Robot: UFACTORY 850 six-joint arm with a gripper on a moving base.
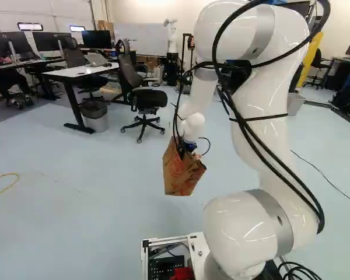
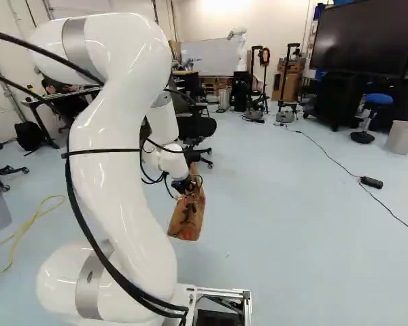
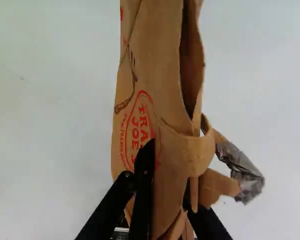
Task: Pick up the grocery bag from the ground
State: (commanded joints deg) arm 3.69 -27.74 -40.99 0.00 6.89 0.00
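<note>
Below the wrist, my gripper (image 1: 188,149) is at the top of the brown paper grocery bag (image 1: 181,174) in the left base view. The right base view shows the bag (image 2: 188,219) tilted under the gripper, and it seems to hang above the floor. Seen from the wrist, the gripper (image 3: 168,175) is shut on the bag (image 3: 160,95), with one black finger on each side of the crumpled paper. A torn paper handle (image 3: 202,150) with a grey taped piece (image 3: 242,172) sticks out beside the fingers. The orange pads are hidden.
Ahead stand an office chair (image 1: 147,102), a white desk (image 1: 81,71) and a grey bin (image 1: 95,116). A yellow cable (image 2: 20,234) and a black cable with a small box (image 2: 371,182) lie on the floor. Another robot (image 2: 241,51) stands far back.
</note>
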